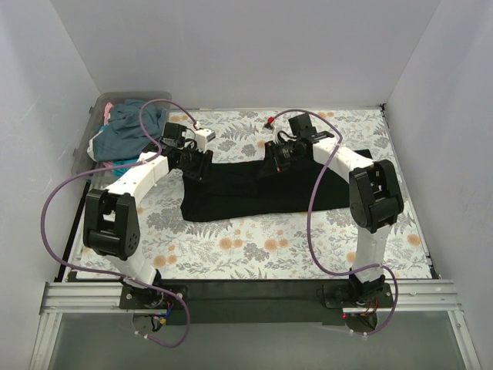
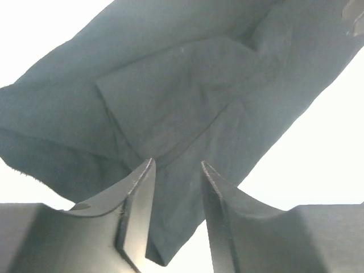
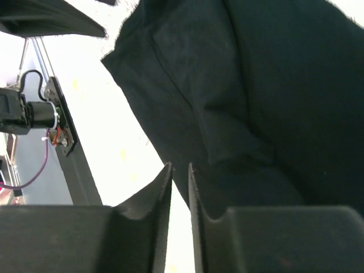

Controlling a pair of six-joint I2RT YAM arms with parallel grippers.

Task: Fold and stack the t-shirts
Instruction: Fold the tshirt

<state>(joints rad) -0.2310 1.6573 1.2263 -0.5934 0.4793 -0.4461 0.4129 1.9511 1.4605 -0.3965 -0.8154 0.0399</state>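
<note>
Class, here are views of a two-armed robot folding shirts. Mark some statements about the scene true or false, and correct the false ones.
1. The black cloth t-shirt lies on the floral-printed table covering. True.
2. The clear plastic bin sits at the table's far right corner. False: it is at the far left corner.
3. The bin holds crumpled blue and teal cloth. True.
4. The left gripper and right gripper are at the shirt's near edge. False: both are at its far edge.
5. A folded stack lies beside the black shirt. False: it is the only shirt on the covering.
</note>
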